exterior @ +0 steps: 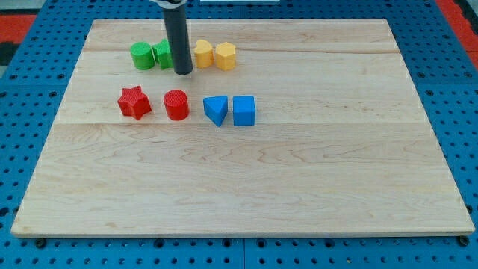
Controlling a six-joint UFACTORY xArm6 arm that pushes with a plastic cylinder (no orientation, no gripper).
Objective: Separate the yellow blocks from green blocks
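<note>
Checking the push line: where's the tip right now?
My tip is near the view's top, left of centre, in the top row between the green blocks on its left and the yellow blocks on its right.

A red star block point(134, 102) and a red cylinder block point(177, 104) sit near each other, apart, on the pale wooden bench point(246, 187). Near the view's centre, a blue triangular block point(216, 110) stands just beside a blue cube block point(243, 110). A blue pegboard point(33, 90) surrounds the bench.
</note>
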